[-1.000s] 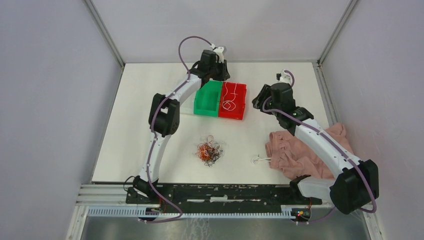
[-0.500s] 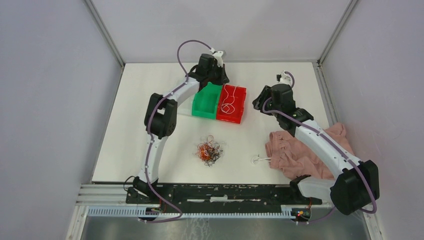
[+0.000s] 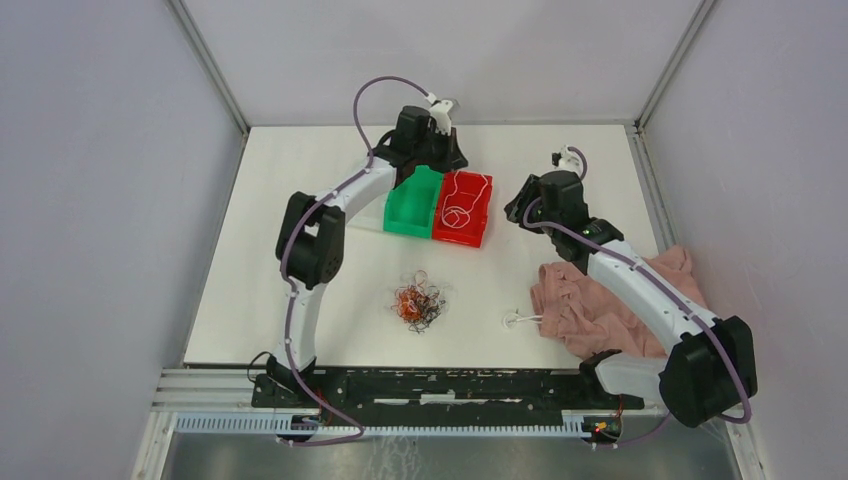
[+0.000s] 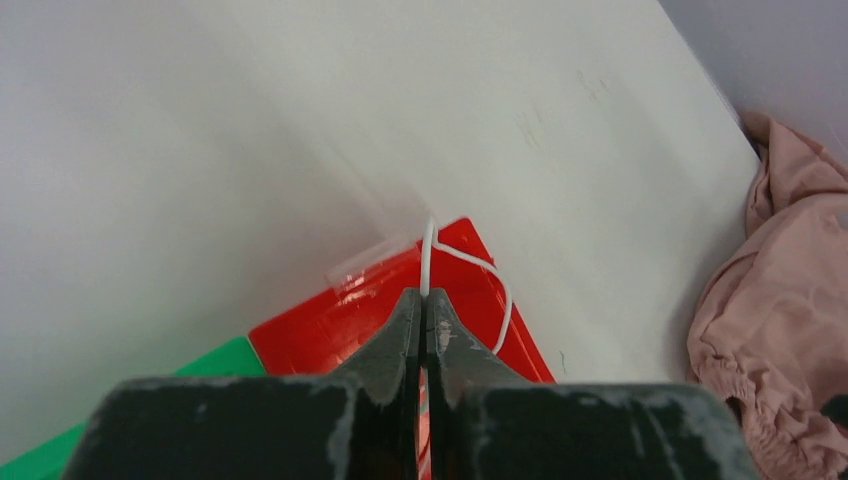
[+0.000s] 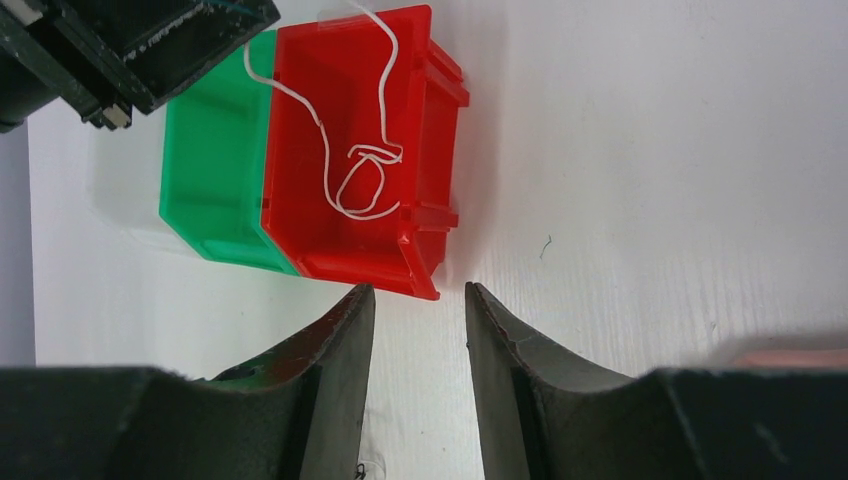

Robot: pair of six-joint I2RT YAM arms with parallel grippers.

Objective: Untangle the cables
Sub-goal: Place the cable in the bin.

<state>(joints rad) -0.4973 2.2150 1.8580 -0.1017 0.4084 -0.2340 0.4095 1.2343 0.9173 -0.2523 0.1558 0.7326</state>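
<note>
A tangle of orange, black and white cables lies on the white table in front of the bins. A single white cable lies looped in the red bin; it also shows in the right wrist view. My left gripper hangs over the bins' back edge and is shut on one end of that white cable. My right gripper is open and empty, well above the table just right of the red bin. Another short white cable lies by the cloth.
A green bin stands against the red bin's left side, and shows in the right wrist view. A pink cloth lies crumpled at the right, under my right arm. Grey walls enclose the table on three sides.
My left arm's elbow has swung left and its gripper has shifted slightly, drawing the white cable toward the red bin's back corner. The bins have turned a little. My right arm has hardly moved.
</note>
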